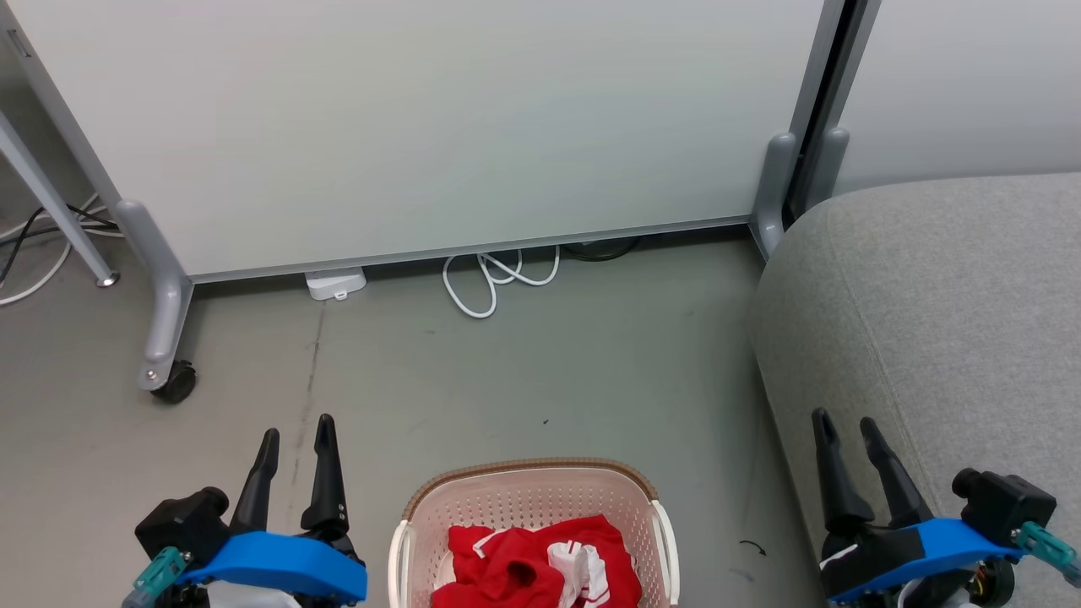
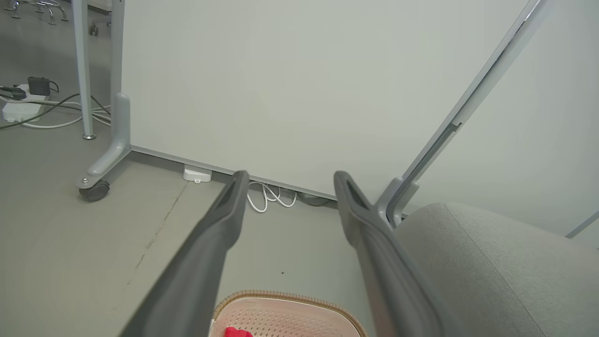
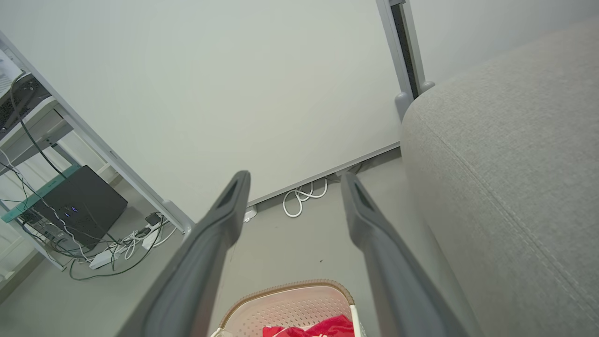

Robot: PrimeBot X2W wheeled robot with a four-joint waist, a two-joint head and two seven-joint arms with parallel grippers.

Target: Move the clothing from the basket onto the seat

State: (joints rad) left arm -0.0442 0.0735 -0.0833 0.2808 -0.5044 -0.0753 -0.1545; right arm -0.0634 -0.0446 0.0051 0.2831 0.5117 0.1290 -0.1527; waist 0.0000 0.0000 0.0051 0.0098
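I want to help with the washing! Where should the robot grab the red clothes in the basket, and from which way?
Probably the raised, bunched fold near the middle of the crumpled bright-red fabric clothing with white trim, coming straight down from above. The cream perforated plastic basket's walls rise around it, so the open top is the way in, and the fold is easiest to pinch.

Clothing [image 1: 524, 566] lies in the basket [image 1: 532, 498], and the basket sits on the floor [image 1: 540, 380] in the near middle. Left gripper [image 1: 297, 426] is on its left, right gripper [image 1: 842, 417] on its right, by the seat [image 1: 929, 321]. The seat stands right of the basket, apart from it. Behind is a partition [image 1: 422, 127], with a cable [image 1: 498, 283] at its foot
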